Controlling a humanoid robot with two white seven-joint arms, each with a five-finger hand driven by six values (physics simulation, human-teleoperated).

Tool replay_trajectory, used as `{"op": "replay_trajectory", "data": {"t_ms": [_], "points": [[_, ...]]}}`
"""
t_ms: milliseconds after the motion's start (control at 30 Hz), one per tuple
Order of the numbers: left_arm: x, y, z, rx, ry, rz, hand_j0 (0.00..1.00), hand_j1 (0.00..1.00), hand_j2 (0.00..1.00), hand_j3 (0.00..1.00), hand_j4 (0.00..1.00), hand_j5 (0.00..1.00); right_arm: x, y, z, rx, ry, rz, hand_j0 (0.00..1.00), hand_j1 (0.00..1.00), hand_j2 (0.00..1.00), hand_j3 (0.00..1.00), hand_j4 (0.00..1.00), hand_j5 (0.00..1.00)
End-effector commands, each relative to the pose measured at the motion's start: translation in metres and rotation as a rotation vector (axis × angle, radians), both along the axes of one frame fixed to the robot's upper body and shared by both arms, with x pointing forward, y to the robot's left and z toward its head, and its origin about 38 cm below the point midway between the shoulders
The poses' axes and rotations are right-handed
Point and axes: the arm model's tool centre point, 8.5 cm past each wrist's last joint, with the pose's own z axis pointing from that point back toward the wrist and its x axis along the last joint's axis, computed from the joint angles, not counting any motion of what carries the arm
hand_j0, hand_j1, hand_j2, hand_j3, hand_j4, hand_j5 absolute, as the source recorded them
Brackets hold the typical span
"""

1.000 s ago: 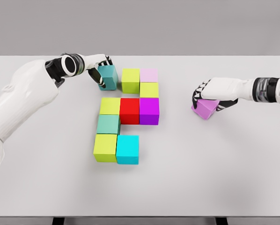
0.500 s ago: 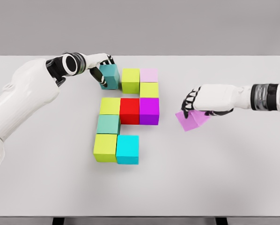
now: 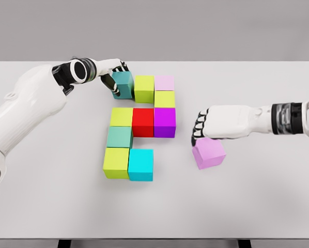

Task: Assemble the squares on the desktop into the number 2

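The right hand (image 3: pixel 209 126) is carrying, apparently pinched in curled fingers, the violet cube (image 3: pixel 209 153) toward the gap beside the cyan cube (image 3: pixel 141 164), while the left hand (image 3: pixel 113 70) is clasping the teal cube (image 3: pixel 123 84) at the figure's top-left corner.

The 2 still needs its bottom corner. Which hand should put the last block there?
Probably the right hand: it is on the pink block, near the gap beside the cyan block. The left hand is at the teal block.

Ten cubes (image 3: pixel 143 122) are sitting together mid-table (image 3: pixel 258 201) — an eleventh cube (image 3: pixel 209 153) is lying apart to their right, under the right hand (image 3: pixel 216 124).
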Motion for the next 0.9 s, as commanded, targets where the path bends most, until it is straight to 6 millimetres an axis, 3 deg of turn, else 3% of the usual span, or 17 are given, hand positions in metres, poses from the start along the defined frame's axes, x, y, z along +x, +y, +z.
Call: {"op": "replay_trajectory", "data": {"t_ms": [0, 33, 100, 167, 333, 467, 600, 733, 867], "points": [[0.0, 0.0, 0.0, 0.0, -0.002, 0.0, 0.5, 0.5, 0.5, 0.5, 0.5, 0.5, 0.002, -0.007, 0.01, 0.026, -0.004, -0.02, 0.96, 0.96, 0.96, 0.96, 0.96, 0.96], [0.0, 0.0, 0.0, 0.001, -0.003, 0.0, 0.52, 0.52, 0.52, 0.52, 0.52, 0.52, 0.009, -0.019, 0.021, 0.053, -0.02, -0.064, 1.0, 1.0, 1.0, 1.0, 1.0, 1.0], [0.0, 0.0, 0.0, 0.002, -0.003, -0.001, 0.54, 0.54, 0.54, 0.54, 0.54, 0.54, 0.032, -0.055, 0.025, 0.111, 0.01, -0.198, 1.0, 1.0, 1.0, 1.0, 1.0, 1.0], [0.0, -0.001, 0.0, 0.001, -0.004, -0.004, 0.58, 0.58, 0.58, 0.58, 0.58, 0.58, 0.053, -0.094, 0.008, 0.096, 0.055, -0.338, 1.0, 1.0, 1.0, 1.0, 1.0, 1.0], [0.0, -0.001, 0.0, 0.002, -0.002, -0.004, 0.67, 0.67, 0.67, 0.67, 0.67, 0.67, 0.051, -0.11, -0.017, -0.05, 0.037, -0.376, 1.0, 1.0, 1.0, 1.0, 1.0, 1.0], [-0.001, -0.004, 0.001, -0.003, -0.001, -0.013, 0.68, 0.68, 0.68, 0.68, 0.68, 0.68, 0.043, -0.135, -0.018, -0.117, 0.038, -0.413, 1.0, 1.0, 1.0, 1.0, 1.0, 1.0], [-0.002, -0.011, 0.001, -0.008, 0.0, -0.024, 0.7, 0.7, 0.7, 0.7, 0.7, 0.7, 0.035, -0.127, -0.034, -0.151, 0.071, -0.381, 1.0, 1.0, 1.0, 1.0, 1.0, 1.0], [-0.001, -0.01, 0.001, -0.008, 0.0, -0.023, 0.76, 0.76, 0.76, 0.76, 0.76, 0.76, 0.024, -0.106, -0.043, -0.16, 0.089, -0.309, 1.0, 1.0, 1.0, 1.0, 1.0, 1.0], [-0.001, -0.009, 0.001, -0.007, 0.001, -0.02, 0.88, 0.88, 0.88, 0.88, 0.88, 0.88, 0.015, -0.095, -0.055, -0.174, 0.114, -0.265, 1.0, 1.0, 1.0, 1.0, 1.0, 1.0]]}}
